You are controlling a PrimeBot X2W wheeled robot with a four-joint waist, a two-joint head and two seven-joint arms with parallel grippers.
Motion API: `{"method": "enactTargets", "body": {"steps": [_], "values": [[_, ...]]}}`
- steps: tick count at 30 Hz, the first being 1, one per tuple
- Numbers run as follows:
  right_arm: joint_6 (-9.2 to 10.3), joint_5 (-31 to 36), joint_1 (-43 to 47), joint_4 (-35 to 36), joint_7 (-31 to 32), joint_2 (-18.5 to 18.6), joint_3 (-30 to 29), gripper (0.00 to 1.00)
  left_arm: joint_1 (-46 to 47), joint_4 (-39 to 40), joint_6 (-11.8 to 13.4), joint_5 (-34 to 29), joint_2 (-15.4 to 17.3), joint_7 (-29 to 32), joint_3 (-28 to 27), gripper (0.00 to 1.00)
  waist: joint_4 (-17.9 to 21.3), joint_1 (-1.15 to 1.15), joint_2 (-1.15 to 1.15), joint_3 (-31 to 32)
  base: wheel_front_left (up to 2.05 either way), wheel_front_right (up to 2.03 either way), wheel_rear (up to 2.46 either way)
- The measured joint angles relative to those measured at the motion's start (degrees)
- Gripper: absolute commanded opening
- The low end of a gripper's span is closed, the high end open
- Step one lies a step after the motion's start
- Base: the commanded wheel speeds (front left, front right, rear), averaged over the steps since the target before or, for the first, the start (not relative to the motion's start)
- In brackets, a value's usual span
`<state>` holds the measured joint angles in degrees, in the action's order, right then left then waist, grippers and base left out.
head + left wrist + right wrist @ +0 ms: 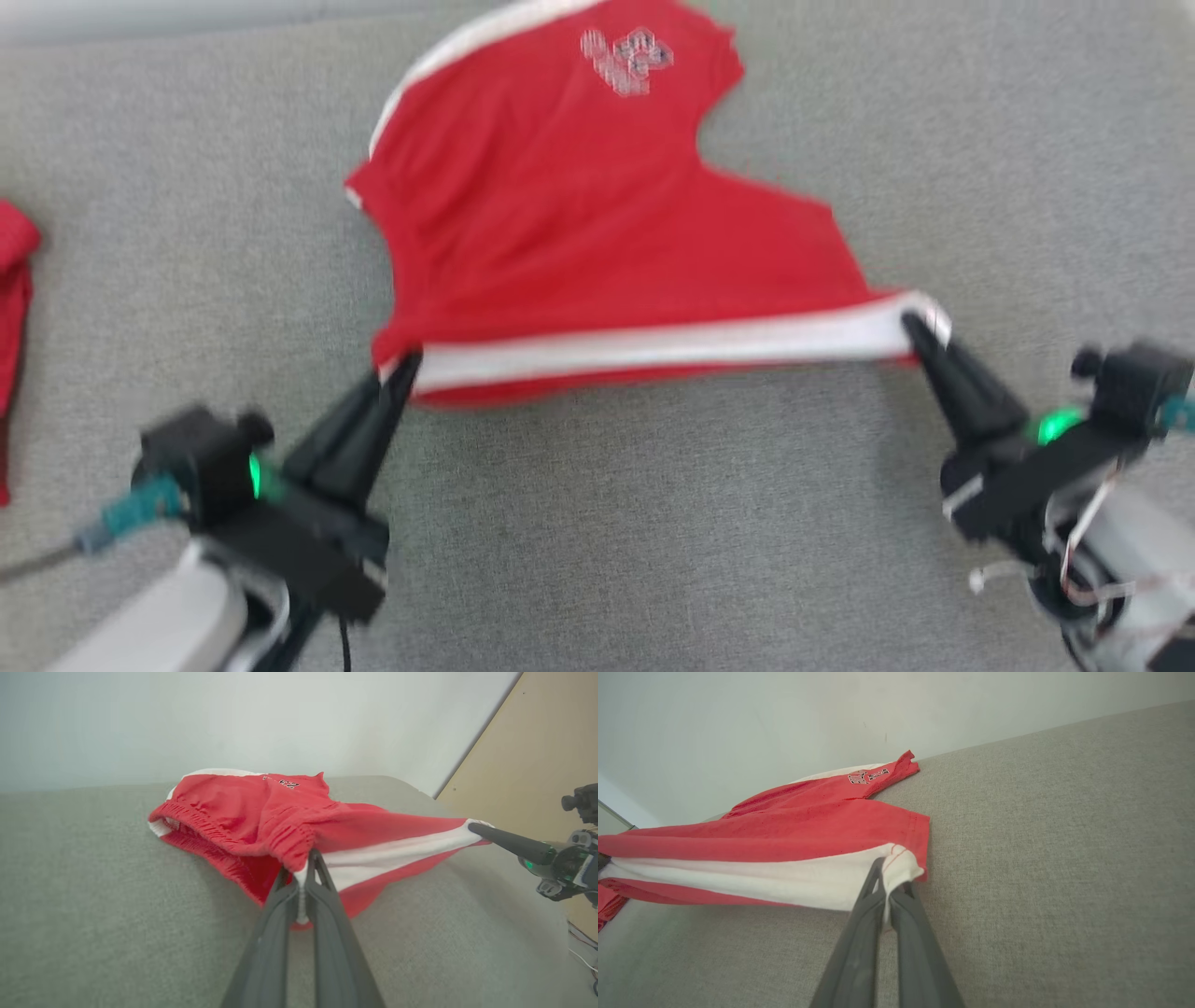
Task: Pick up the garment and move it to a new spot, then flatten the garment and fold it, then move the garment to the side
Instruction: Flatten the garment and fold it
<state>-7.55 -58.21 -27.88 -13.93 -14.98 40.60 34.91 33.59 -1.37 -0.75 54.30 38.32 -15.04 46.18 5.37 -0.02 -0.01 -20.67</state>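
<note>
The red shorts lie at twelve o'clock on the grey fabric surface. The left gripper and right gripper each pinch the white-striped edge, stretched nine-to-three, apparently lifted.

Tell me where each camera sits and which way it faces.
Head view: on the head, facing down at red shorts on grey surface; left pincer and right pincer grip them.
Left wrist view: left arm, along its fingers toward the waistband.
Right wrist view: right arm, along its fingers toward the hem.
Shared: the white stripe.
</note>
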Motion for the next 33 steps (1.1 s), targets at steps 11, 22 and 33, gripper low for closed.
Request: {"method": "enactTargets", "body": {"steps": [11, 22, 33], "values": [[0.0, 3.35, 17.5, 3.48, 1.47, -2.71, -5.42, 0.0, -18.25, 0.41, -1.21, -5.66, -3.41, 0.0, -5.46, 0.0, -0.07, 0.01, 0.0, 5.17, 0.0, 0.0, 0.0], [-0.01, 7.19, 33.37, 11.48, 7.03, -8.22, -14.58, 0.0, -31.38, 0.27, -2.3, -9.06, -5.55, 0.0, -12.39, 0.0, -0.62, 0.01, 0.01, 9.99, 0.0, 0.0, 0.0], [0.0, 11.52, 33.79, 17.3, 13.15, -12.62, -22.45, 0.0, -28.67, -0.14, -4.9, -14.36, -10.13, 0.0, -10.28, 0.0, -2.83, 0.02, 0.01, 11.37, 0.0, 0.0, 0.0]]}}
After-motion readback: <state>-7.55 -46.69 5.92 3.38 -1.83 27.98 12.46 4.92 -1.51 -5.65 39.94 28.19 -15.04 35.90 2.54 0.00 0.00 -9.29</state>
